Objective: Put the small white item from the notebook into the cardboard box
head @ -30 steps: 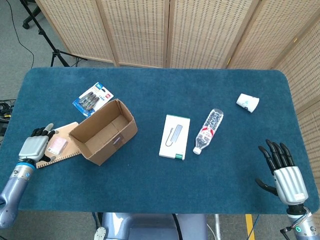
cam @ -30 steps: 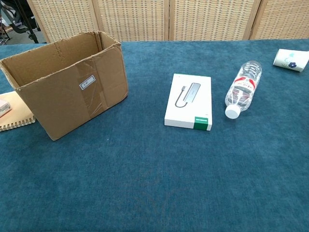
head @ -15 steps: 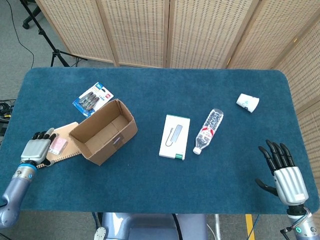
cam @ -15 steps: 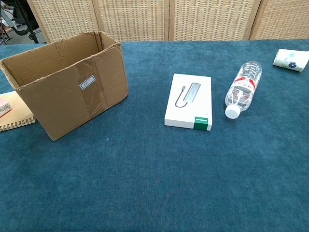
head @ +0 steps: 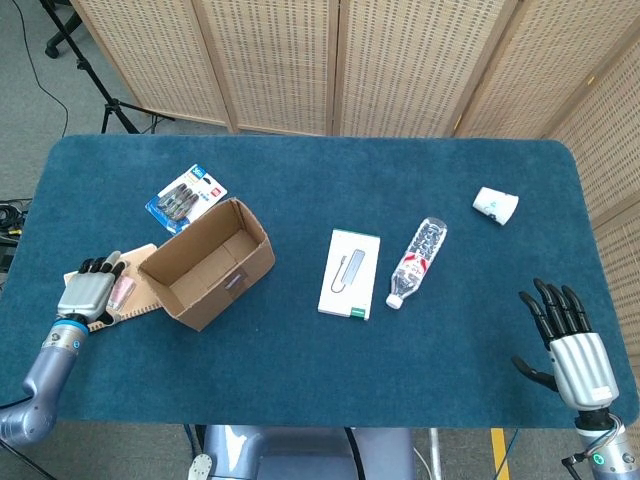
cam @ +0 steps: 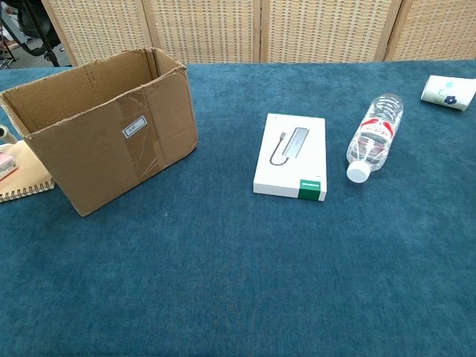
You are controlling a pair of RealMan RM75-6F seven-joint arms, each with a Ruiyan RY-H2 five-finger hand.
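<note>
An open cardboard box (head: 205, 262) stands left of centre on the blue table; the chest view shows its taped front wall (cam: 104, 141). Left of it lies a tan spiral notebook (head: 138, 260) with the small pinkish-white item (head: 122, 290) on top; in the chest view the notebook (cam: 22, 184) and item (cam: 5, 166) sit at the left edge. My left hand (head: 88, 291) lies over the notebook's left part, fingers stretched out right beside the item, holding nothing. My right hand (head: 567, 343) hovers at the near right corner with fingers spread and empty.
A blister pack (head: 186, 197) lies behind the cardboard box. A flat white box (head: 350, 273) and a lying water bottle (head: 417, 260) are at mid-table. A small white cup (head: 496, 205) lies far right. Wicker screens stand behind the table.
My left hand has shifted right onto the notebook, closer to the item, and a fingertip now shows at the chest view's left edge. The right hand has stayed put.
</note>
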